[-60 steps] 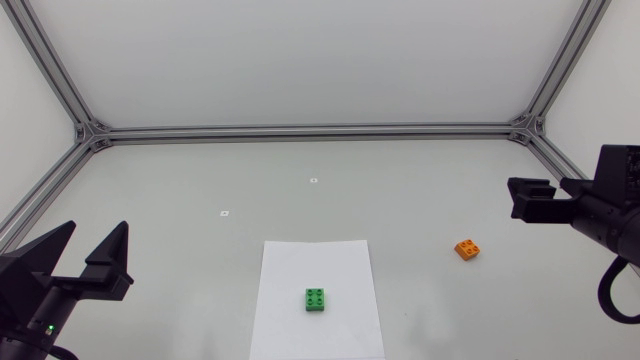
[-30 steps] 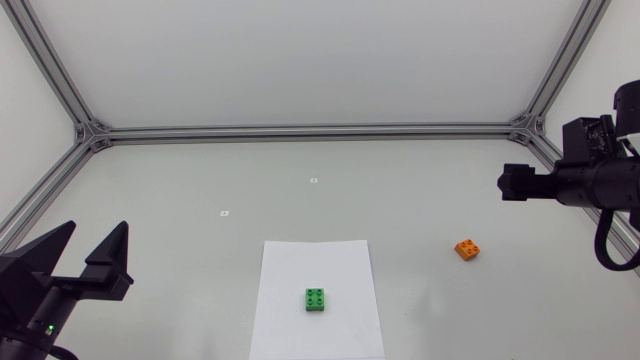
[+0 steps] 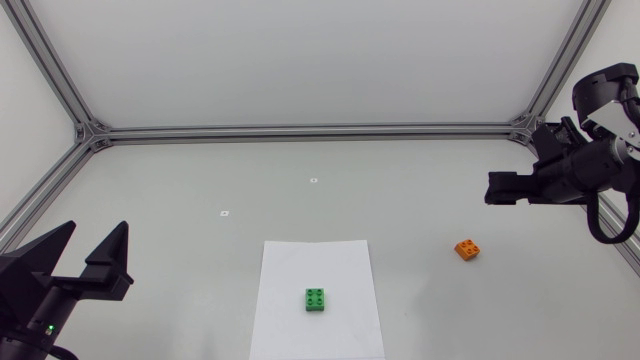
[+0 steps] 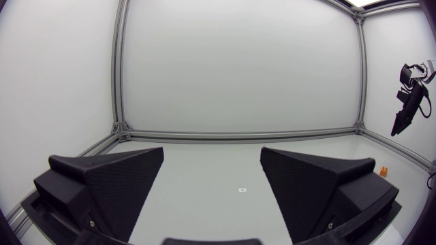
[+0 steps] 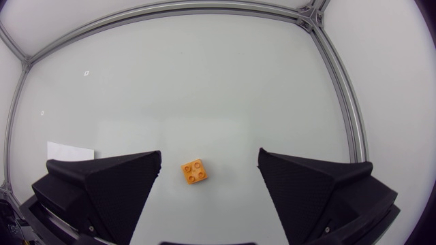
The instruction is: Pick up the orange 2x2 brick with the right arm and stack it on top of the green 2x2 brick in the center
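The orange 2x2 brick (image 3: 466, 249) lies on the table, right of centre. In the right wrist view the orange brick (image 5: 195, 171) shows studs up, below and between the open fingers of my right gripper (image 5: 209, 158). My right gripper (image 3: 497, 188) hangs well above the table, up and to the right of the brick. The green 2x2 brick (image 3: 316, 299) sits on a white paper sheet (image 3: 340, 260) at the centre front. My left gripper (image 3: 95, 245) stands open at the front left, holding nothing. From the left wrist view the left gripper (image 4: 211, 170) faces across the table, and the orange brick (image 4: 383, 171) is small and far off.
An aluminium frame rail (image 3: 310, 131) runs along the table's back edge, and further rails line both sides. Two small white markers (image 3: 313, 180) (image 3: 225, 212) lie on the table behind the paper. A corner of the paper (image 5: 68, 150) shows beside my right gripper's finger.
My right arm has lowered and swung its gripper leftward, so it now points down over the orange brick. Left arm and both bricks have not moved.
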